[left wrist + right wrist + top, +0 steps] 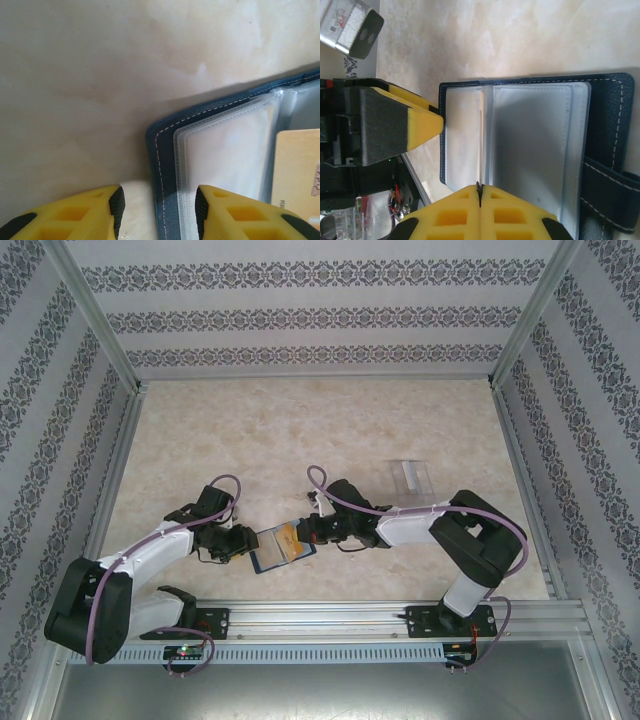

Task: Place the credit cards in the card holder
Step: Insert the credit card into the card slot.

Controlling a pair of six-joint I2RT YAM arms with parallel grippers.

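Top external view: card holder (266, 558) lies open near-centre on the tabletop (300, 430), left hand (159, 200) spread astride its left edge, right hand (479, 189) pinching a gold credit card (297, 170) over its sleeves, clear plastic piece (412, 477) farther right.

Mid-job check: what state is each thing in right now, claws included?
card holder: lying open on the table, clear sleeves up.
credit card: pinched on edge by the right claw, over the open holder.
left claw: open, astride the holder's edge.
right claw: shut on the credit card.
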